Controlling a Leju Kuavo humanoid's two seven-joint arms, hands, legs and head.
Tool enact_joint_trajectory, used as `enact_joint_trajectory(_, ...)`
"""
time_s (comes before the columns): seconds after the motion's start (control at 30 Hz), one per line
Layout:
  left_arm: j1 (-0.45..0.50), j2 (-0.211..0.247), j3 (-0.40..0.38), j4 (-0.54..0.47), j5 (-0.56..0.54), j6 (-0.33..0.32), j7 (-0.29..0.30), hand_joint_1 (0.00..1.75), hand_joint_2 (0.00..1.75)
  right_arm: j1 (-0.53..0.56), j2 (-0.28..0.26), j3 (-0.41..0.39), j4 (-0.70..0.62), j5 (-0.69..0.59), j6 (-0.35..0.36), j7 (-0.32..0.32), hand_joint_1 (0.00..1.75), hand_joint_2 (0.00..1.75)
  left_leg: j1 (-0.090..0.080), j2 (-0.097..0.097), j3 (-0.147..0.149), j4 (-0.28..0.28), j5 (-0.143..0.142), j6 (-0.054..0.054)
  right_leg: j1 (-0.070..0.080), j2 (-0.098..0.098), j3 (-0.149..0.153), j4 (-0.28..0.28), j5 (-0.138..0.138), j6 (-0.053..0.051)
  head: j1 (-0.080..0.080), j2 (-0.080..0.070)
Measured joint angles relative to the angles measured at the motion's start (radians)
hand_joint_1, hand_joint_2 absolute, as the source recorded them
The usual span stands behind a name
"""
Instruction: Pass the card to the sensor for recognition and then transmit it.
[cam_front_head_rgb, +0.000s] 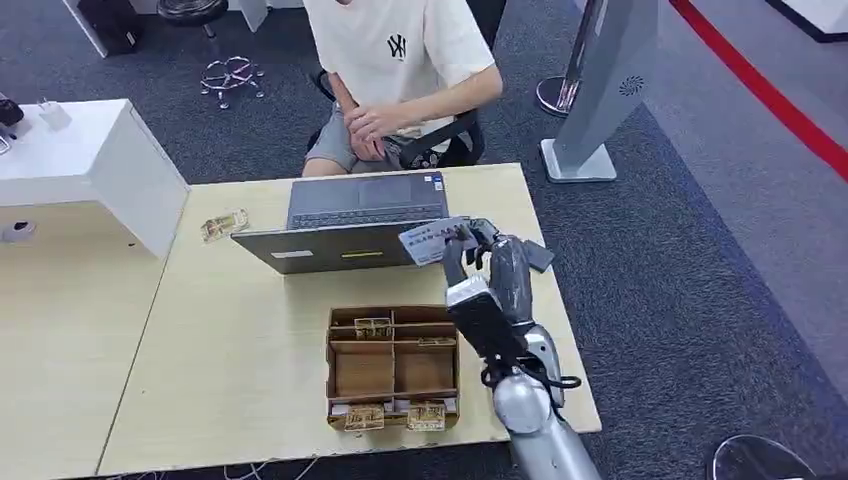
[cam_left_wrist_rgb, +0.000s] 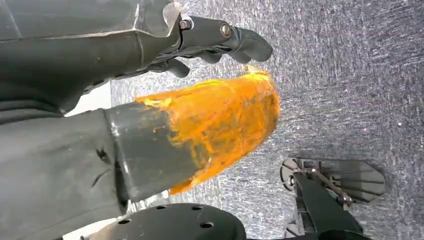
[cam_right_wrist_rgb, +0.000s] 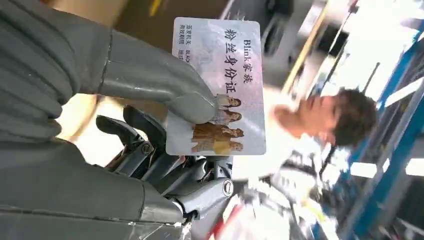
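Observation:
My right hand (cam_front_head_rgb: 478, 252) is raised over the table's right part and pinches a pale printed card (cam_front_head_rgb: 431, 243) between thumb and fingers. The card sits in front of the laptop's right corner. In the right wrist view the card (cam_right_wrist_rgb: 220, 85) faces the camera with small photos and text on it, and the thumb of my right hand (cam_right_wrist_rgb: 150, 115) presses on its face. A small dark flat device (cam_front_head_rgb: 538, 256) lies on the table just right of the hand. My left hand (cam_left_wrist_rgb: 200, 120) hangs over grey carpet, its thumb wrapped in orange, and holds nothing.
A person (cam_front_head_rgb: 400, 60) sits behind the wooden table (cam_front_head_rgb: 240, 330), facing an open grey laptop (cam_front_head_rgb: 350, 222). A cardboard organiser box (cam_front_head_rgb: 392, 367) stands near the front edge. A small packet (cam_front_head_rgb: 223, 226) lies at the left. A white desk (cam_front_head_rgb: 90, 160) adjoins on the left, and a grey stand (cam_front_head_rgb: 600, 90) is at the back right.

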Motion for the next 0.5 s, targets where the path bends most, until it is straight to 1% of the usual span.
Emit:
enact_joint_trajectory(0.07,0.001,0.0,0.008,0.0,0.003,0.004,-0.004,0.0,0.0,0.019,-0.016,0.01,-0.018,-0.113,0.048,-0.006,1.75,1.75,0.0,0.0,0.0,0.0,0.0,0.0,0.0,0.0,0.0,0.0,0.0,0.0,0.0,0.0)
enact_joint_trajectory(0.13,0.002,0.0,0.02,0.0,0.008,0.009,-0.009,0.0,0.0,0.049,-0.03,0.014,-0.042,-0.204,0.079,-0.019,1.75,1.75,0.0,0.0,0.0,0.0,-0.001,0.0,0.0,0.0,0.0,0.0,0.0,0.0,0.0,0.0)
enact_joint_trajectory(0.17,0.003,0.0,0.025,0.0,0.011,0.012,-0.011,0.0,0.0,0.067,-0.037,0.014,-0.055,-0.228,0.085,-0.025,1.75,1.75,0.0,0.0,0.0,0.0,-0.001,0.0,0.0,0.0,0.0,0.0,0.0,0.0,0.0,0.0)
enact_joint_trajectory(0.33,0.005,0.0,0.05,0.0,0.023,0.019,-0.017,0.0,0.0,0.151,-0.067,0.006,-0.118,-0.283,0.09,-0.037,1.75,1.75,0.0,0.0,0.0,0.0,-0.001,0.0,0.0,0.0,0.0,0.0,0.0,0.0,0.0,0.0)
enact_joint_trajectory(0.5,0.009,0.0,0.076,0.0,0.037,0.031,-0.026,0.0,0.0,0.231,-0.095,-0.041,-0.162,-0.314,0.086,-0.045,1.75,1.75,0.0,0.0,0.0,0.0,-0.002,0.0,0.0,0.0,0.0,0.0,0.0,0.0,0.0,0.0)
